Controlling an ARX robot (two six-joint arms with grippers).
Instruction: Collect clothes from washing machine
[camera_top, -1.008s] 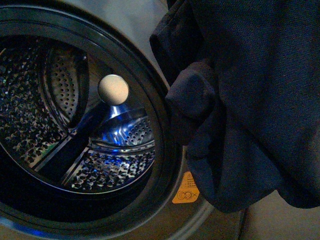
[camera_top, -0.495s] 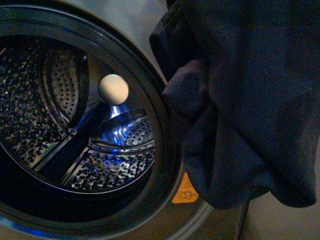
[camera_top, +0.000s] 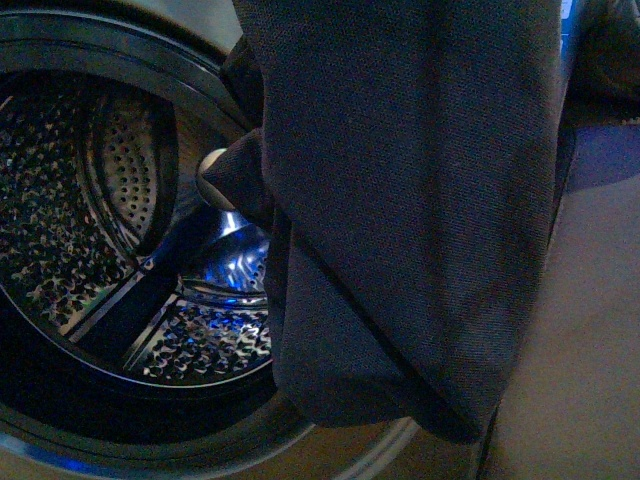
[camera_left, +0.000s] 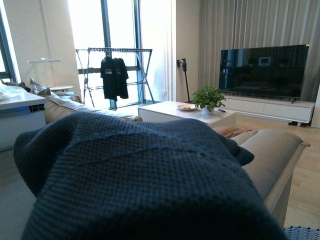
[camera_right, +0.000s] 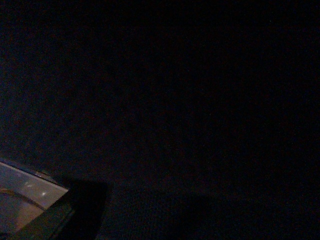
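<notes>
Dark blue knitted clothes (camera_top: 400, 200) hang outside the washing machine (camera_top: 190, 20), in front of its round opening (camera_top: 110, 230). We cannot see our 2 claws, so we cannot tell if they pinch. The right wrist view is dark. We think we are carrying them away; next we must find a place to drop them.

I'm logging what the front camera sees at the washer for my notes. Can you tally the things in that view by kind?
Dark navy garment: 1
Washing machine: 1
Pale ball: 1, inside the drum and partly hidden by the garment
Total: 3
</notes>
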